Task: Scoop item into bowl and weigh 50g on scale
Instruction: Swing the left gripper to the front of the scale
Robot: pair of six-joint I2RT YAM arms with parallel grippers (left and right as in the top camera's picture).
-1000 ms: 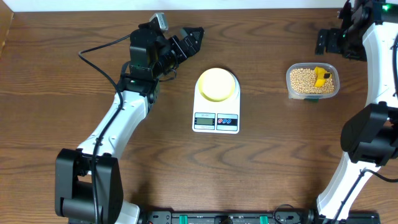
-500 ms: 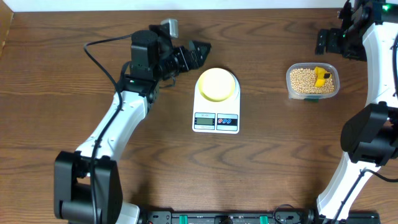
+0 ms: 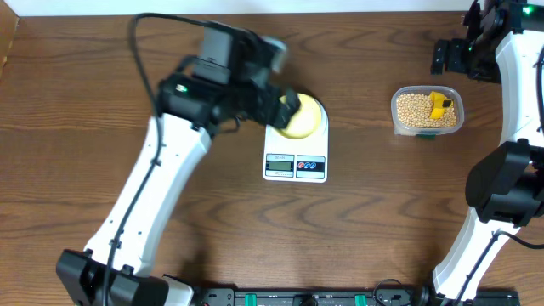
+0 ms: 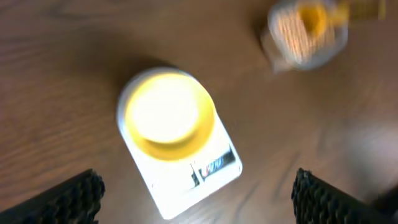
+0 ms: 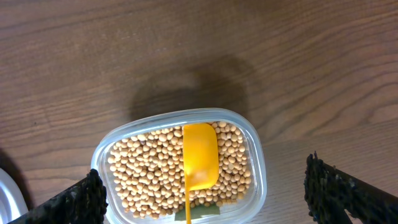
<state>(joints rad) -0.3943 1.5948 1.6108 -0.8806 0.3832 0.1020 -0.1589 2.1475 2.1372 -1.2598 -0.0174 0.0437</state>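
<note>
Blur smears the whole left wrist view, yet the left pincer reads as released. Its two dark fingers sit in the bottom corners, far apart and clipped by the frame edge, with nothing gripped between them. Ahead of that pincer, in the gap between its fingers, the pale yellow bowl stands on the white scale. The display is too smeared to read.

From overhead the left pincer is only a dark streak over the left side of the bowl. It hides that part of the rim and the near corner of the scale, and its jaws cannot be made out there.

The right pincer is also released, with its fingers spread into the bottom corners and cut off. Beneath it, between those fingers, sits the clear tub full of beans. The yellow scoop lies on them, its handle running toward the pincer until the bottom edge cuts it off.

Overhead, the right pincer is a dark shape beside the tub, too dark to tell its fingers apart. The beans and scoop lie well apart from the left pincer, off to its side across the wooden table.
</note>
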